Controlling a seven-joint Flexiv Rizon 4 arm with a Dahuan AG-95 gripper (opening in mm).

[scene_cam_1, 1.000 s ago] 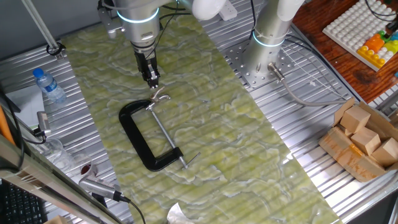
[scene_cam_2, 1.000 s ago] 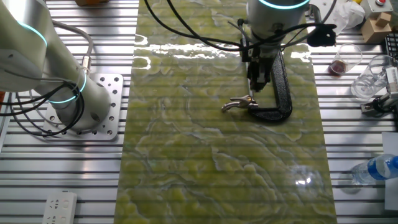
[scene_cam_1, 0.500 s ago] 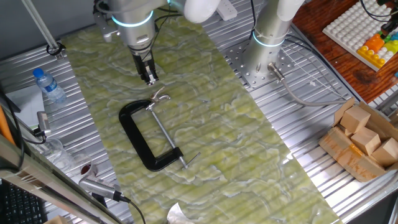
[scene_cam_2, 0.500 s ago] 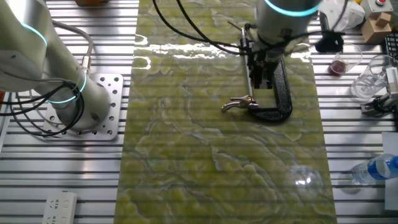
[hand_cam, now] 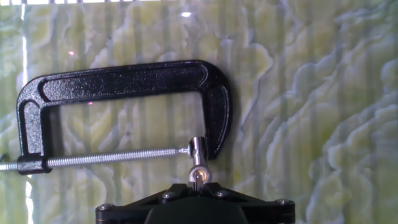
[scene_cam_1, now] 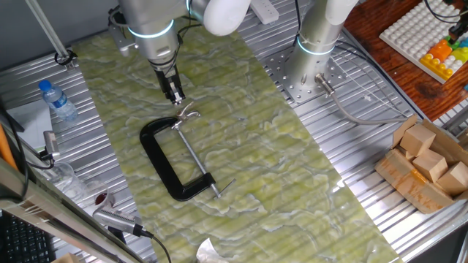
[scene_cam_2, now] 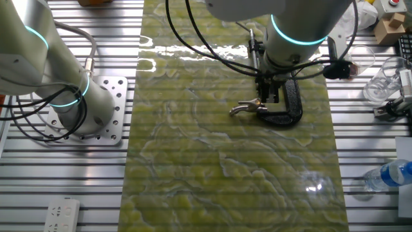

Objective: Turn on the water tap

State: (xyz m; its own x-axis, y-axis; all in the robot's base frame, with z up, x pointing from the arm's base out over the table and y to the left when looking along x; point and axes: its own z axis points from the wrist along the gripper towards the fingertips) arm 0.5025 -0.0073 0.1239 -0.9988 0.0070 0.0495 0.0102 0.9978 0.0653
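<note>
The gripper (scene_cam_1: pixel 175 98), its jaw state impossible to tell, hovers just above the water tap (scene_cam_1: pixel 179 157) on the mat, whose winged handle (hand_cam: pixel 198 163), directly below, could slip sideways untouched.

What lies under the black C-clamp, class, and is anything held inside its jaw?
The C-clamp lies flat on the green marbled mat. Its jaw grips the small metal tap. The mat beneath its frame is covered.

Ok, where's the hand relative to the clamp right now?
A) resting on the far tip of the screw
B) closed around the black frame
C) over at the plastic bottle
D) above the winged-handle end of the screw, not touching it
D: the hand hangs just above the clamp, near its winged handle, with clear space between them.
</note>
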